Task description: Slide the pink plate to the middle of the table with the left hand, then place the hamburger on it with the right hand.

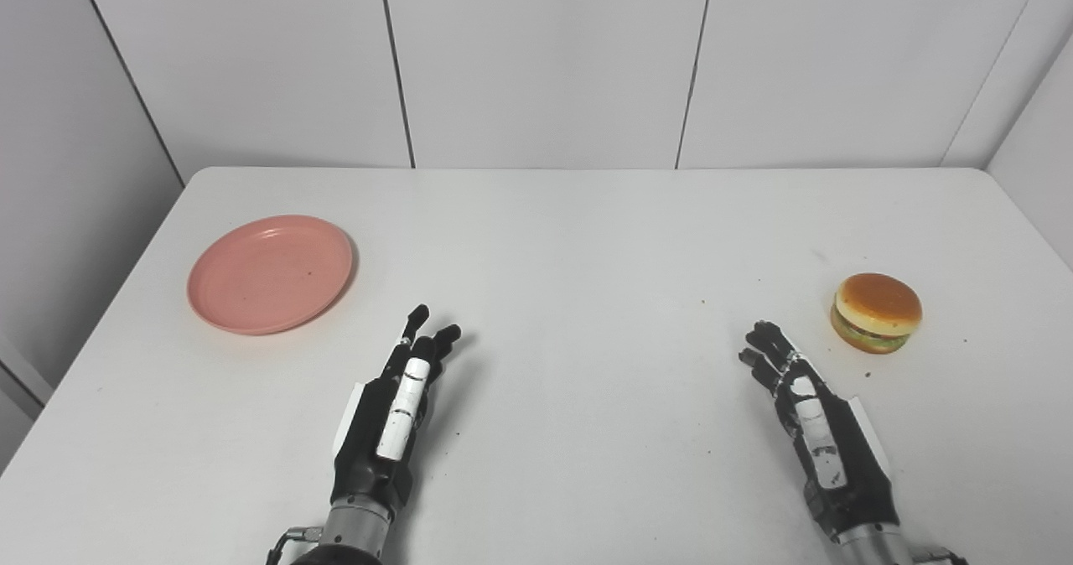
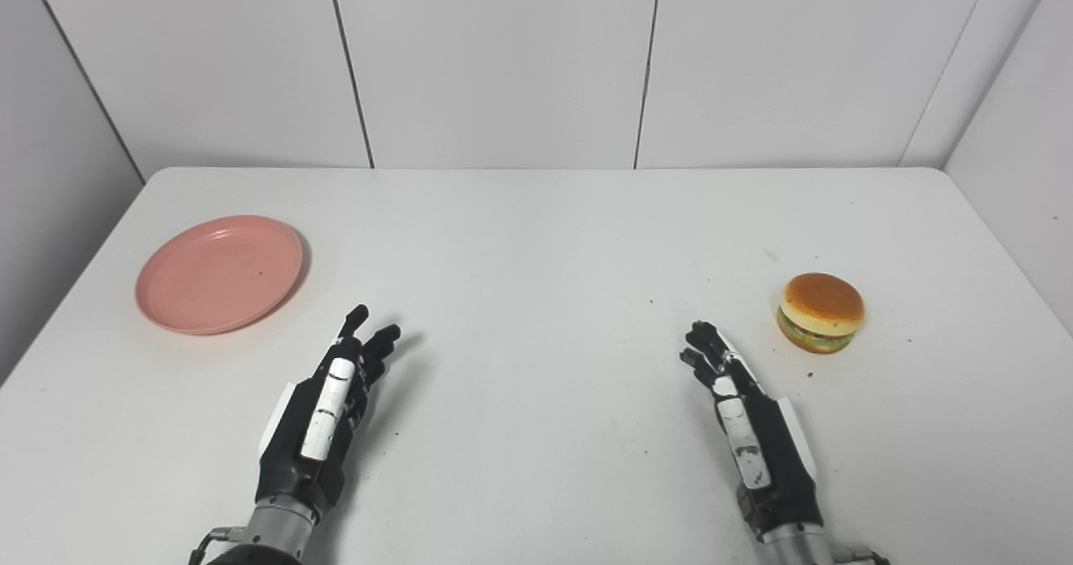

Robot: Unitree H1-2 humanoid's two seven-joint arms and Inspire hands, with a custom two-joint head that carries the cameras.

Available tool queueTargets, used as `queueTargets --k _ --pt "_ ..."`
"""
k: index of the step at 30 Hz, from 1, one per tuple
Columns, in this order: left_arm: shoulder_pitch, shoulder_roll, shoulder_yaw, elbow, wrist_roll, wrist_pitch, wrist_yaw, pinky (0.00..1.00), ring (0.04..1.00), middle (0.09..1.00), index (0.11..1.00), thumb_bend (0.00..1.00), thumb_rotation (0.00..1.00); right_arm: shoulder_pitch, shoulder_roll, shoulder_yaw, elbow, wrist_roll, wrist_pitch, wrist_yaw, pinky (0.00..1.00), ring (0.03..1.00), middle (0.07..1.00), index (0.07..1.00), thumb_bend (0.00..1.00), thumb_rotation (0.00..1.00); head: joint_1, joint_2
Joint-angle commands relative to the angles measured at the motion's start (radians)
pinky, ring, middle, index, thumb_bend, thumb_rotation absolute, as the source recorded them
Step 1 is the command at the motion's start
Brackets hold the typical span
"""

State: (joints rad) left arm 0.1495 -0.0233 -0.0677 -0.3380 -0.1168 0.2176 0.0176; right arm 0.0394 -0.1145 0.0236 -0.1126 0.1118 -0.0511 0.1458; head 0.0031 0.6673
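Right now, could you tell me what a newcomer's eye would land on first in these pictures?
The pink plate, empty, lies at the table's left side, and the hamburger sits far off at the right. Nearer the front edge, the left hand and right hand are both open, touching neither.

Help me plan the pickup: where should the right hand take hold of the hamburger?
Probably around the sides of the hamburger, fingers and thumb across its round bun, coming from above and its left. It sits upright with bare table around it, and the open right hand lies to its left.
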Motion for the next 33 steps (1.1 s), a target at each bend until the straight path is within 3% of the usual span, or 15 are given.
queueTargets --k 1,9,19,33 --pt "0.097 -0.004 0.0 -0.015 -0.001 -0.013 -0.008 0.99 0.94 0.865 0.942 0.63 0.84 -0.009 -0.005 0.003 0.015 0.01 -0.028 0.018 0.94 0.877 0.897 0.888 0.89 0.95 0.016 -0.011" --pt "0.093 -0.036 -0.036 0.041 0.035 -0.065 0.007 0.99 0.926 0.851 0.927 0.57 0.83 -0.01 -0.039 -0.019 0.072 0.034 -0.075 0.047 0.95 0.881 0.909 0.896 0.87 0.97 0.121 -0.067" --pt "0.081 -0.072 -0.093 0.121 0.103 -0.125 0.056 0.97 0.911 0.856 0.926 0.52 0.83 -0.028 -0.081 -0.048 0.184 0.078 -0.164 0.099 0.97 0.881 0.919 0.893 0.86 0.96 0.241 -0.17" --pt "0.067 -0.085 -0.124 0.199 0.136 -0.194 0.096 0.91 0.884 0.853 0.926 0.54 0.83 -0.05 -0.095 -0.054 0.279 0.079 -0.239 0.127 0.99 0.902 0.925 0.911 0.87 0.99 0.283 -0.24"
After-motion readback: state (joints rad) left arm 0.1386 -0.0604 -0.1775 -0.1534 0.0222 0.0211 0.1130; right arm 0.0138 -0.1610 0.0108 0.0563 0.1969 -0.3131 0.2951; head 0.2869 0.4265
